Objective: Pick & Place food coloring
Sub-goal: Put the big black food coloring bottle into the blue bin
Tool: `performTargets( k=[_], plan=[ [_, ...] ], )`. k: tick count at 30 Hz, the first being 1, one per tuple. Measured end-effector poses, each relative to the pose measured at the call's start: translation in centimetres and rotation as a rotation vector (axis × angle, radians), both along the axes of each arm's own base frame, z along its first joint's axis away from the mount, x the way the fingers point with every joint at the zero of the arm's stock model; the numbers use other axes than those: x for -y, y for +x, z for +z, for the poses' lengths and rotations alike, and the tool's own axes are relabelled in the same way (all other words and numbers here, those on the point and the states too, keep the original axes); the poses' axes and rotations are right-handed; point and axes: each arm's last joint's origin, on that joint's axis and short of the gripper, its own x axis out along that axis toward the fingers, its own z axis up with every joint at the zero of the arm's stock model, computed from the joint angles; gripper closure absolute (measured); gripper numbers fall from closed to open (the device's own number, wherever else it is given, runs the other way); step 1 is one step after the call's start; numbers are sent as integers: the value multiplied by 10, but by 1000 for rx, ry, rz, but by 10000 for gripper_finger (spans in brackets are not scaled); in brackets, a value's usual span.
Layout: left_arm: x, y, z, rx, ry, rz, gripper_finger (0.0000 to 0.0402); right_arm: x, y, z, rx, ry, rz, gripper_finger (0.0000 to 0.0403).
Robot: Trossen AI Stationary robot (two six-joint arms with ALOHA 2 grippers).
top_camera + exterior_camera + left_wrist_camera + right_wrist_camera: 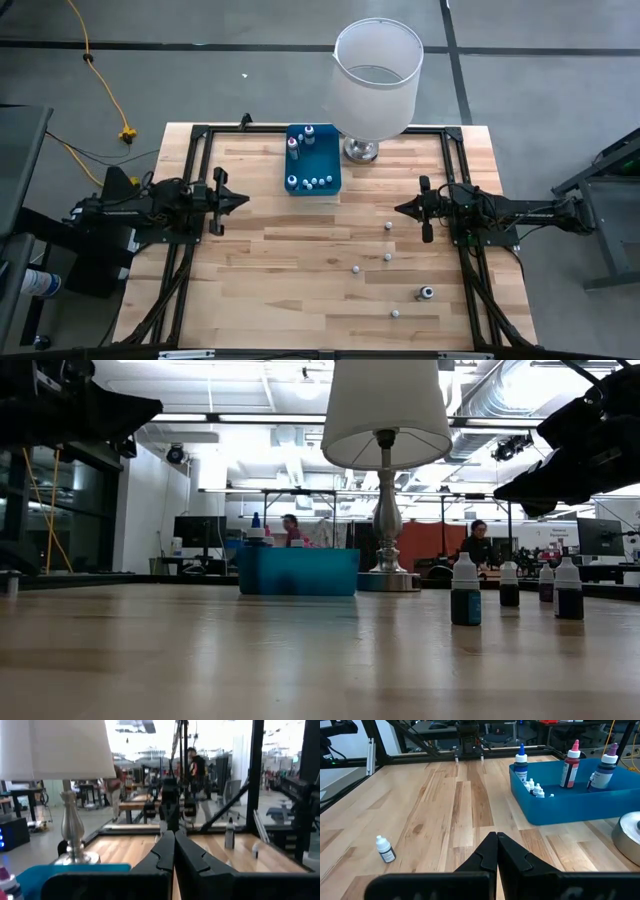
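- The left gripper (243, 200) hangs above the left side of the pale wooden butcher-block bench (280, 290), its dark fingers pressed together and holding nothing; the left wrist view shows the two tips meeting in a closed point.
- The right gripper (400, 208) mirrors it over the right side, fingers likewise pinched together and empty.
- The food coloring is split into two groups. Several tiny white-capped food coloring bottles (315, 182) sit inside the blue plastic rectangular tray (289, 160) at the far edge of the bench, along with taller ones (521, 764) with dark, pink and blue bodies.
- Loose bottles stand scattered across the right half, toward the near right corner: one (388, 225) just beside the right gripper, others (355, 269) nearer the middle, and one that looks darker than the rest (426, 293) close to the near edge.
- The white fabric-shaded lamp on a metal base (376, 75) stands just beside the tray's right end, so any approach there looks tight.
- Handling, as a judgement: these bottles look light, rigid, smooth plastic, narrow-based and easy to tip or skid with a nudge.
- The best hold is likely across the body just under the cap, with the fingers spread first and lowered straight down around an upright bottle.
- The bottle closest to the right gripper looks the natural first pick.
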Motion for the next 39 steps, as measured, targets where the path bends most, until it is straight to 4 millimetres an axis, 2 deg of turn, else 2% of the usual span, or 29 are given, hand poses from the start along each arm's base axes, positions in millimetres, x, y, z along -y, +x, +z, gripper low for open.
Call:
performTargets(
  k=[14, 39],
  plan=[
    [0, 2, -17, -178, 10, 2, 401, 0, 0, 0, 0, 0, 0, 402],
    [1, 2, -18, -180, -33, -25, 402, 0, 0, 0, 0, 0, 0, 402]
  ],
)
